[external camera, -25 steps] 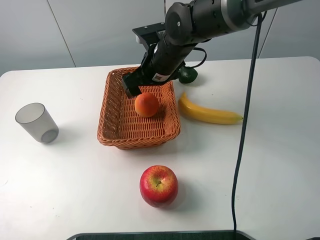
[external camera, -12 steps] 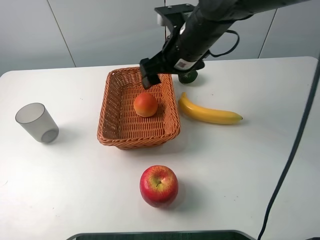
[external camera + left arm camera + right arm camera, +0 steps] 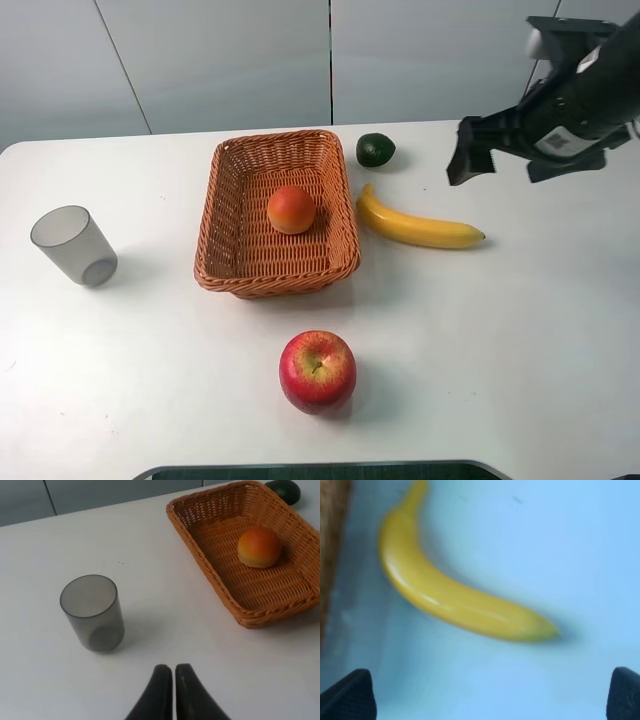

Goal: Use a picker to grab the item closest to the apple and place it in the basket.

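The red apple (image 3: 317,371) rests near the table's front edge. An orange (image 3: 291,209) (image 3: 258,547) lies inside the wicker basket (image 3: 215,215) (image 3: 204,566), with nothing holding it. My right gripper (image 3: 505,165) (image 3: 487,695) hangs open and empty in the air at the right, beyond the banana (image 3: 415,225) (image 3: 455,597); the right wrist view is blurred, with the fingertips wide apart at its lower corners. My left gripper (image 3: 170,690) is shut on nothing, high over the table near the cup; the exterior high view does not show it.
A grey translucent cup (image 3: 73,245) (image 3: 93,612) stands upright at the left. A dark green avocado (image 3: 375,150) (image 3: 284,489) sits just right of the basket's far right corner. The banana lies just right of the basket.
My right arm rose out of the basket and swung far to the right, leaving the orange lying in the basket. Nothing else moved.
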Controlling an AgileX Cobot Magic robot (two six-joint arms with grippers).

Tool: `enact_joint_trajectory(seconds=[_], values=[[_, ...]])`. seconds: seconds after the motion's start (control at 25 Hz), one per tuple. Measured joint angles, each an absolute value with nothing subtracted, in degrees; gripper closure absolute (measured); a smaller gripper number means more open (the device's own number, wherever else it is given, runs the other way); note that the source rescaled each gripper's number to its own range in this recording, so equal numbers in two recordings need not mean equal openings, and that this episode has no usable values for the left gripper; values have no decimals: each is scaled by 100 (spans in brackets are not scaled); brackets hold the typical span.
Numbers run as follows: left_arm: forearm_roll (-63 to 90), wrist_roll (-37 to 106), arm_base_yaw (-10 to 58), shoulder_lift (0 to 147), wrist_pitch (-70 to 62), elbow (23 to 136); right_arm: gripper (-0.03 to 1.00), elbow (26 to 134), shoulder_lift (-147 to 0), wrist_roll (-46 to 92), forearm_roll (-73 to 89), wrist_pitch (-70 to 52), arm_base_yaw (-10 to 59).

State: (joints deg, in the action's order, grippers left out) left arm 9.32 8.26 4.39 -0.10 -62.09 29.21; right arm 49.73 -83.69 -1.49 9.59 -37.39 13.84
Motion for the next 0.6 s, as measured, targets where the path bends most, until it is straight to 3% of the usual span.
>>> enact_joint_trajectory(seconds=[0.32,0.6], values=[[932,826,439,-10,-6209,2921,-3,4511,-7118,-254,805,-4566,327],[932,826,439,-10,-6209,2921,-3,4102,-5808,-661,335,-4857,227]])
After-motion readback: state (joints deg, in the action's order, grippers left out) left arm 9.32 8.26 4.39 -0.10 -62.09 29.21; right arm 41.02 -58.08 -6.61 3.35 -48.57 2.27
